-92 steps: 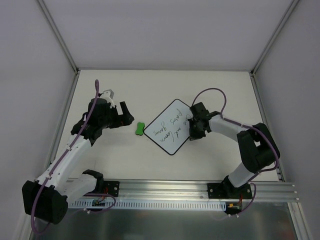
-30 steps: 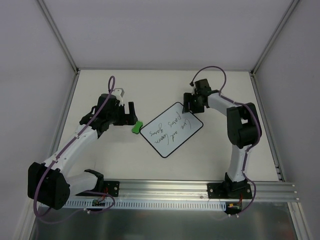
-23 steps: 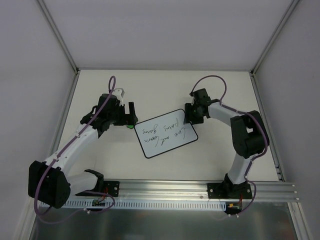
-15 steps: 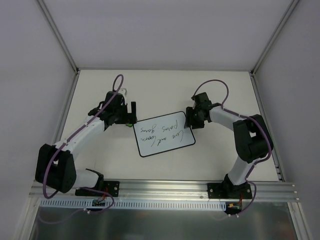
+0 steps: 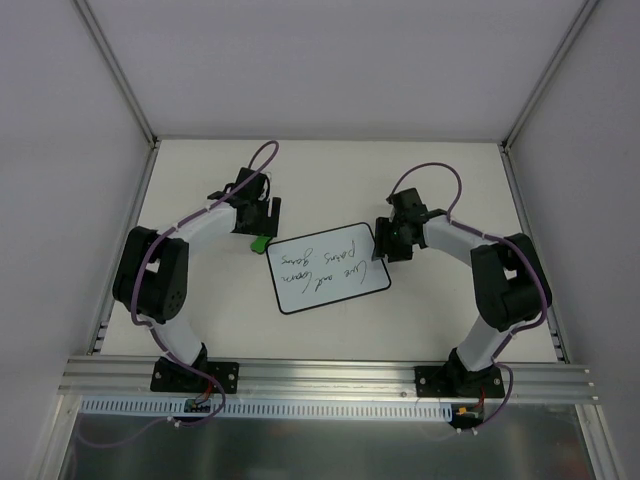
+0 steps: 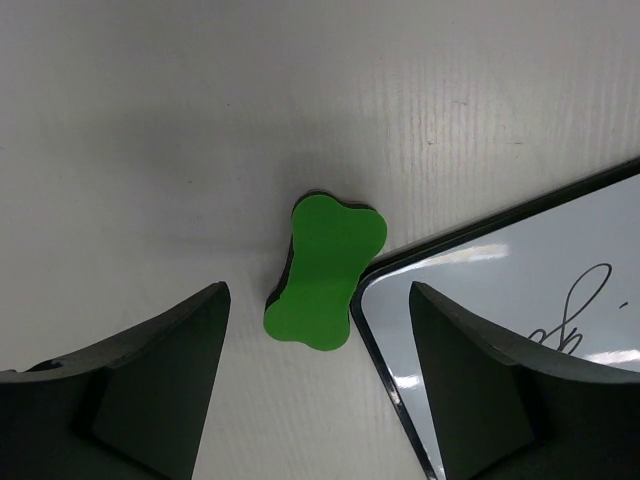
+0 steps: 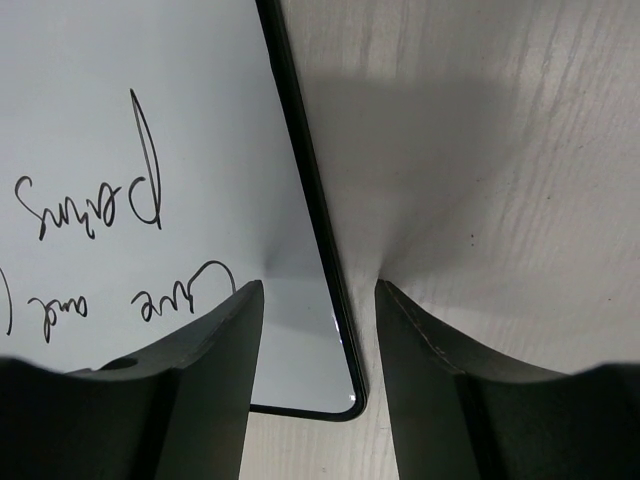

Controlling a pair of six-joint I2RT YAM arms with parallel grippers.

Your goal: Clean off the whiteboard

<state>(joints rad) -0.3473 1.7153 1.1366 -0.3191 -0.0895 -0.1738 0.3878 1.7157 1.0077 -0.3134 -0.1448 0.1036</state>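
Note:
The whiteboard (image 5: 328, 268) lies flat mid-table with dark handwriting on it. A small green eraser (image 5: 258, 243) sits against its far left corner. In the left wrist view the eraser (image 6: 325, 272) lies on the table between my left gripper's (image 6: 318, 300) open fingers, with a gap on each side. The whiteboard's corner (image 6: 520, 290) is under the right finger. My left gripper (image 5: 266, 224) hovers just over the eraser. My right gripper (image 5: 386, 240) is open and straddles the whiteboard's (image 7: 120, 120) right rim near a corner, one finger (image 7: 200, 380) over the board and the other over the table.
A pale table (image 5: 440, 190) sits inside white walls, with metal frame posts at the corners. An aluminium rail (image 5: 330, 378) with both arm bases runs along the near edge. Purple cables loop over both arms.
The whiteboard slid left and turned with my right gripper at its edge, and now meets the eraser. My left arm swung farther out over the eraser and its jaws narrowed a little.

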